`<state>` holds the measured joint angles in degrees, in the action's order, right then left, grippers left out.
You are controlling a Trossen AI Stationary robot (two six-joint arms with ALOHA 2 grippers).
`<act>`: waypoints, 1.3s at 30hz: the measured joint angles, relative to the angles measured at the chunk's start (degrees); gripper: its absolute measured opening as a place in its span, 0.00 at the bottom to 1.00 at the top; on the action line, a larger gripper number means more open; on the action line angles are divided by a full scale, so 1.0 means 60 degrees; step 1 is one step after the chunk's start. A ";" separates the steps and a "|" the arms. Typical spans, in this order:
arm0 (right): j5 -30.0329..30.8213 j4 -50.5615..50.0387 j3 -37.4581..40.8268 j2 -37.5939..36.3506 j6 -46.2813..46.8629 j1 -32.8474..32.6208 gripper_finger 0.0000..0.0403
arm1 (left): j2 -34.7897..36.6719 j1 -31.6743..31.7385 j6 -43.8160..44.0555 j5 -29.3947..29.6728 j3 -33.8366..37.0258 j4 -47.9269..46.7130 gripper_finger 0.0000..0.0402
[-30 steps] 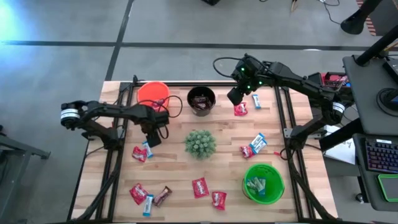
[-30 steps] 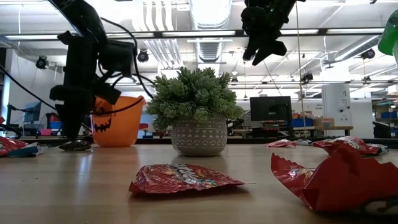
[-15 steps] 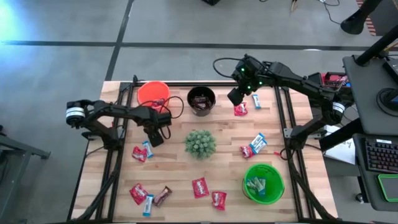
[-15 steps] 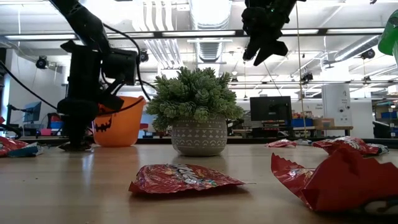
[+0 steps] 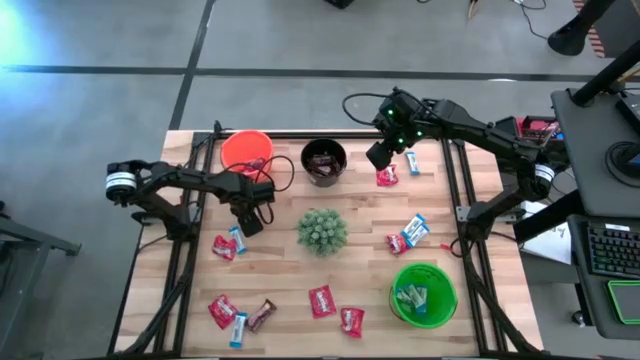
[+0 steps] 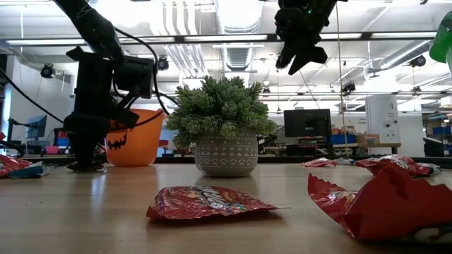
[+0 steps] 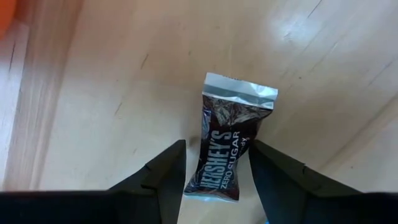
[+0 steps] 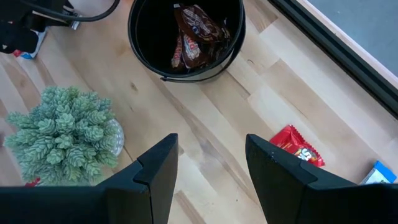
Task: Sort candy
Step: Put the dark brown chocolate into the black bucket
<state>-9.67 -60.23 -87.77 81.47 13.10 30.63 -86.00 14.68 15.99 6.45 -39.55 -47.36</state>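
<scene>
Left hand is down at the surface near the orange bucket, its fingers parted either side of a dark brown candy that lies flat on the wood; the wrist view shows the fingers just beside the wrapper, not clamped on it. Just beside that hand lie a red and a light blue candy, and more candy sits along the near edge. Behind the green plant ball stands the black bucket with brown candy inside. Right hand hangs above the surface beside the black bucket, fingers part open and empty, a red candy close by. Farther right more candy lies above the green bucket, which holds light blue pieces.
</scene>
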 joint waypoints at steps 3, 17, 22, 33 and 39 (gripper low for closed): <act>-0.0001 -0.0002 0.0000 0.0000 0.0000 0.0000 0.44 | -0.0007 0.0000 0.0028 -0.0030 0.0004 0.0019 0.37; -0.0193 -0.0769 0.0000 -0.0007 0.0685 -0.0004 0.44 | -0.0040 0.0004 0.0137 -0.0046 -0.0225 -0.0056 0.20; -0.0207 -0.1016 0.0000 -0.0010 0.0954 0.0000 0.44 | -0.0020 0.0003 0.0142 -0.0143 -0.0150 -0.0028 0.19; -0.0215 -0.0999 0.0000 -0.0022 0.0965 -0.0004 0.44 | -0.0016 -0.0071 -0.0323 -0.0907 -0.0404 -0.0609 0.03; -0.0215 -0.0991 0.0000 -0.0022 0.1002 -0.0004 0.44 | 0.0090 -0.0137 -0.0659 -0.1366 -0.1172 -0.1439 0.01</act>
<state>-10.96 -66.17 -87.77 81.34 19.11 30.61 -85.46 13.85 12.04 -1.74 -46.58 -56.00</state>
